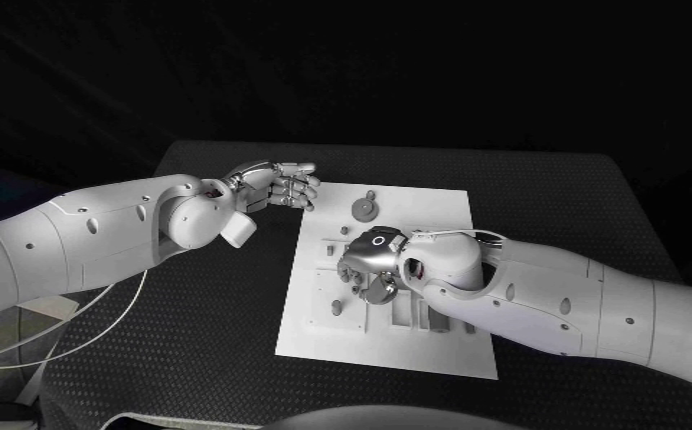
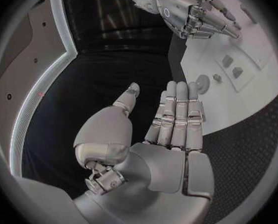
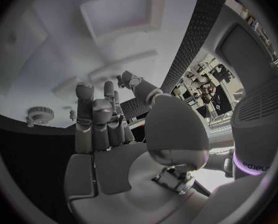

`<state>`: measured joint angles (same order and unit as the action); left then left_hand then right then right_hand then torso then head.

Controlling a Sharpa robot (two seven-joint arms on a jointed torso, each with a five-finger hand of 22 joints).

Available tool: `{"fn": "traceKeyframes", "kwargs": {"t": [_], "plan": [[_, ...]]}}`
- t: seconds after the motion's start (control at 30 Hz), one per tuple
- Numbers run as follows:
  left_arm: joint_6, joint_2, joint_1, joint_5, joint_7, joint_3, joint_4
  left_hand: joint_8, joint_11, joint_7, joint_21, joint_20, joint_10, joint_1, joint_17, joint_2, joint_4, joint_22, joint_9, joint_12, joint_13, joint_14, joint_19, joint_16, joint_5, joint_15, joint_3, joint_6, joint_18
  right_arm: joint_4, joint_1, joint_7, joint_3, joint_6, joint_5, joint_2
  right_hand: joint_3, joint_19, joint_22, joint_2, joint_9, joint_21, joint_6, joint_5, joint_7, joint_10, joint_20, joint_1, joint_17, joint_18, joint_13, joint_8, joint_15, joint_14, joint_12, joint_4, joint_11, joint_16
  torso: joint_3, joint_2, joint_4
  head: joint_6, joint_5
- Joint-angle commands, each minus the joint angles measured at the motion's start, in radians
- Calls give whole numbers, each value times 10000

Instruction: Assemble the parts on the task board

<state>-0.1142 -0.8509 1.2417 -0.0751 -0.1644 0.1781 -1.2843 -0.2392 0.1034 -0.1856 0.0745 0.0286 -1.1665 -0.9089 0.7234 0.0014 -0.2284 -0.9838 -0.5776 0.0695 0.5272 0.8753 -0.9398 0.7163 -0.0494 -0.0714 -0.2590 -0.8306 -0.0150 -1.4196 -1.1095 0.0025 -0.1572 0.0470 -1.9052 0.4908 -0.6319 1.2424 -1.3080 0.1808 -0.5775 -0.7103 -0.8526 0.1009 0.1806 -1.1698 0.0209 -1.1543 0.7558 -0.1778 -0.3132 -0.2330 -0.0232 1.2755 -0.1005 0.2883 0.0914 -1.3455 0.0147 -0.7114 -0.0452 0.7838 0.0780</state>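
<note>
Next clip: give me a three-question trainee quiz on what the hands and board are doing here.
1. True or false: the left hand holds a part.
2. Which hand is over the task board? A) left B) right C) both
3. Fill in: the left hand sits beside the board's far ____ corner, seen from the head view.

Key:
1. False; its fingers are extended and empty.
2. B; the right hand hovers over the board's middle, and the left is off its edge.
3. Left.
</note>
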Motion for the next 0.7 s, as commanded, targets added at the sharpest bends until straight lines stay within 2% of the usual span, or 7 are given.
{"fn": "traceKeyframes", "kwargs": {"t": [0.03, 0.33, 0.4, 0.47, 0.5, 0.63, 0.7], "plan": [[-173, 12, 12, 46, -59, -10, 6, -33, 3, 29, -45, -4, 83, 91, -9, 21, -23, -16, -15, -37, -14, -36, 51, -40, 6, -7, -27, 23, 27, -100, 4, -120, 0, 328, 32, 83, -2, 6, -151, 116, 20, 51, 60, 20, 0, 103, 2, -32, -17, -840, 10, 51, 63, 17, 34, -74, 48, 39, 5, 0, 1, -4, -7], [-186, 12, 10, 46, -52, -8, 85, -37, 8, 32, -44, -7, 96, 100, -10, 30, -33, -19, -17, -35, -15, -38, 56, -40, 5, -10, -43, 19, 26, -942, -34, -157, 71, 1484, 557, 929, -92, 75, -159, 33, 25, 56, -33, 16, 24, -170, 16, -34, -11, -840, -84, -10, -10, 41, -139, -137, -33, 10, 12, 7, 8, -71, -64], [-197, 16, 8, 46, -46, -8, 102, -38, 9, 33, -43, -8, 97, 102, -10, 32, -34, -19, -18, -34, -15, -39, 56, -40, 6, -11, -45, 18, 26, -1169, -119, -113, 201, 1905, 1225, 1240, -83, 89, -170, -10, 1, 56, -182, 11, -34, -479, 11, 61, -13, -840, -198, -98, -110, 49, -333, -223, -133, 7, 10, 13, 20, -103, -89], [-205, 38, 7, 45, -57, -7, 164, -39, 9, 34, -43, -9, 98, 105, -10, 32, -35, -20, -18, -33, -15, -38, 57, -40, 6, -11, -48, 16, 26, -1345, -184, -204, 424, 2024, 2040, 1580, -48, 48, -181, -43, -62, 81, -431, 10, -176, -897, -5, 211, -42, -840, -442, -248, -287, 30, -639, -349, -314, 61, 10, 19, 32, -134, -119], [-203, 41, 7, 45, -48, -7, 179, -41, 9, 36, -42, -9, 98, 108, -10, 35, -36, -21, -19, -32, -14, -38, 57, -39, 6, -12, -51, 14, 25, -1437, -251, -351, 469, 1901, 2452, 1759, -18, 25, -184, -63, -94, 94, -517, 9, -231, -1056, -18, 315, -56, -840, -579, -303, -352, 16, -781, -438, -380, 91, 10, 23, 35, -139, -135], [-198, 61, 5, 43, -29, -2, 280, -44, 9, 38, -40, -11, 97, 118, -9, 40, -37, -23, -21, -28, -13, -36, 56, -37, 6, -13, -57, 10, 24, -1669, -685, -1341, 524, 672, 3380, 2462, 368, -5, -159, -211, -172, 148, -600, -22, -444, -1972, -136, 1817, -96, -828, -1701, -360, -537, -5, -1903, -1773, -654, 175, 23, 53, 86, -212, -233], [-208, 100, 2, 31, -18, 2, 347, -46, 9, 39, -39, -13, 97, 132, -9, 36, -37, -24, -22, -25, -12, -35, 56, -36, 6, -13, -58, 8, 24, -1814, -871, -1832, 521, 45, 3294, 2758, 377, 37, -181, -21, -407, 152, -740, 63, -718, -1569, 44, 2417, -96, -839, -3818, -509, -868, 54, -3918, -2390, -1022, 178, 35, 80, 133, -247, -251]]}}
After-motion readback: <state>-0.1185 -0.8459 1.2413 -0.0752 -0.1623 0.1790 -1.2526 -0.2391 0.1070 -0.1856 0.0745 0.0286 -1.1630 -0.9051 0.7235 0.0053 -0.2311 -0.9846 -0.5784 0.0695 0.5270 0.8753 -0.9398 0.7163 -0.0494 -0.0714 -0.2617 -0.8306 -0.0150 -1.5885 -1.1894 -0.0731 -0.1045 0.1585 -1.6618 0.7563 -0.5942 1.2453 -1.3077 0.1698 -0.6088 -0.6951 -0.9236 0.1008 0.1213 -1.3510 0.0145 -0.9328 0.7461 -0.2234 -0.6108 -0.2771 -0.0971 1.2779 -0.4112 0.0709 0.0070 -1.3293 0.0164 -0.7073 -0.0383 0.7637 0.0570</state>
